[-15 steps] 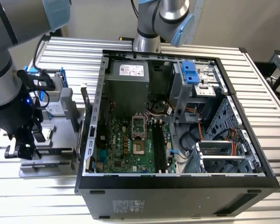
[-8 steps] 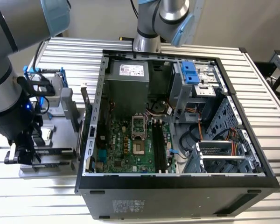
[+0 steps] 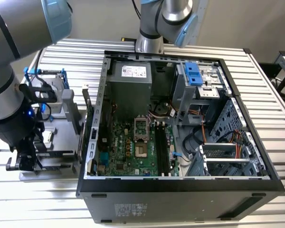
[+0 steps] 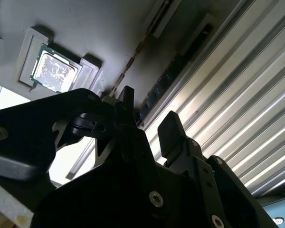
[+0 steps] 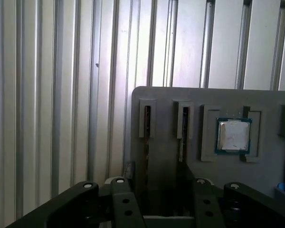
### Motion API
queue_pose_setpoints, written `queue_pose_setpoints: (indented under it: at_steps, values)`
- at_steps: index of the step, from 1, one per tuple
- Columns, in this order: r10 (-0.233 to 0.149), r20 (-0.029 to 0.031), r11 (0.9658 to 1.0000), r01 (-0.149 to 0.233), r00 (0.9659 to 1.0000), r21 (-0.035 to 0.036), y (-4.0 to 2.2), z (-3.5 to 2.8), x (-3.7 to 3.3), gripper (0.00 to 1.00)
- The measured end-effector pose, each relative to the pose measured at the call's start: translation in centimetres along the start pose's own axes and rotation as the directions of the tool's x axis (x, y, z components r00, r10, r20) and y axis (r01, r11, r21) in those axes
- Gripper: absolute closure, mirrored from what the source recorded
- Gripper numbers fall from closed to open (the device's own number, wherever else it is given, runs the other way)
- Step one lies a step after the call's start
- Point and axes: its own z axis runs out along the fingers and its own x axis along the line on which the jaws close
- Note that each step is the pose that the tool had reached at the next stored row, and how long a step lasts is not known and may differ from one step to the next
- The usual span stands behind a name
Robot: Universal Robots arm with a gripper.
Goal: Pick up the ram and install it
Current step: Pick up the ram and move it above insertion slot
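Claw (image 3: 22, 162) hangs low over a grey tray (image 3: 64, 124) on the slatted desk (image 3: 266, 85), to the exterior view's left of the open computer case (image 3: 180, 190). The motherboard (image 3: 133, 147) lies exposed inside the case.

In the second wrist view, the ram (image 4: 173, 70), a dark strip with black chips, stands on edge in the tray. Its near end lies between the two fingers (image 4: 171, 126), which are spread apart. Contact cannot be judged.

In the first wrist view, the fingers stand wide on either side of the left one of two narrow slots (image 5: 147, 121). A square silver chip (image 5: 233, 135) rests in a recess beside the slots.
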Motion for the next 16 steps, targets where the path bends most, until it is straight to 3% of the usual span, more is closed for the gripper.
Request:
queue_pose_setpoints:
  at_steps: [16]
  values:
    - [0.001,-0.0056,1.0000,-0.001,1.0000,-0.0007,0.03,1.79,0.24,0.00]
